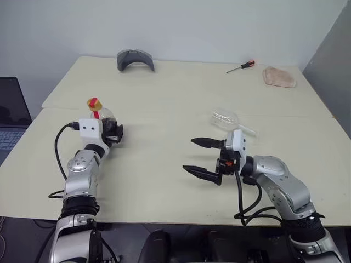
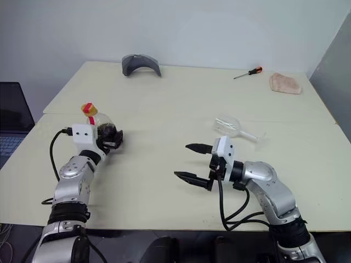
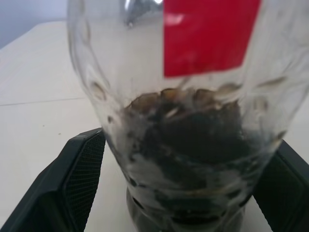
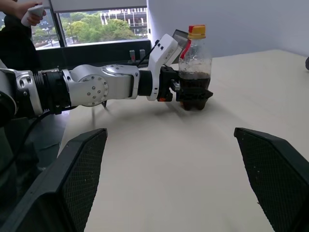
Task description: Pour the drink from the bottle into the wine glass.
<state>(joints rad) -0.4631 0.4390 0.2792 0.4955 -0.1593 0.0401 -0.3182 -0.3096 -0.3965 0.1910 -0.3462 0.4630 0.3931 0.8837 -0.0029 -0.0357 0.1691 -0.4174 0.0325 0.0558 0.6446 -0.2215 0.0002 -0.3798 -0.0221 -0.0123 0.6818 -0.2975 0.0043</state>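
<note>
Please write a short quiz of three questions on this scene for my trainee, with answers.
1. True or false: the clear stemmed wine glass stands upright.
2. Which claw has a finger on each side of the clear plastic bottle with the yellow-and-red cap: A left claw, B right claw?
3. Which tool lies at the cream table's far side?
Key: 1 false, it lies on its side; 2 A; 3 the red-handled screwdriver.
</note>
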